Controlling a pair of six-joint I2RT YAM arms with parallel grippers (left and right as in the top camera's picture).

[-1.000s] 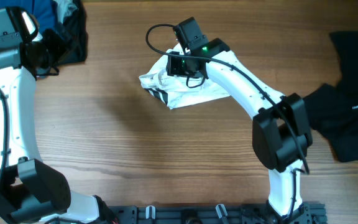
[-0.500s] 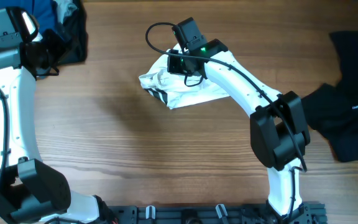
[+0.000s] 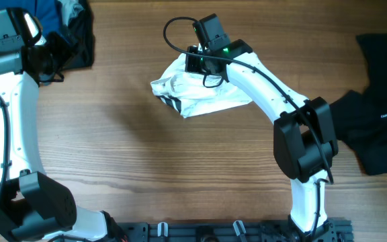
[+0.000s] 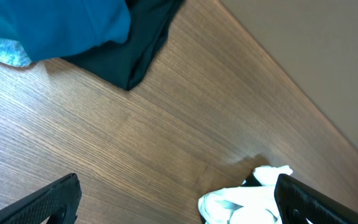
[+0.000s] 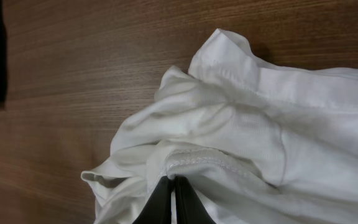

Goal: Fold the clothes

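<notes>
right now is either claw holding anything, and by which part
The right claw is shut on nothing, just above the crumpled white fabric shirt. The left claw is open, holding nothing.

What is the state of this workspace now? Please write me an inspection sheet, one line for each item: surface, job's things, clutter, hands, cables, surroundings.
Surface: wooden table, no spill or damage seen.
Job's things: white shirt crumpled at centre, not folded; black garment with a white logo at the right edge; blue and black pieces heaped at the far left corner.
Clutter: nothing seen.
Hands: right hand shut, empty, just above the white shirt; left hand open, empty, above bare table.
Cables: black cable loops free by the right wrist.
Surroundings: black rail along the near edge; plain grey surface beyond the table's far edge.
</notes>
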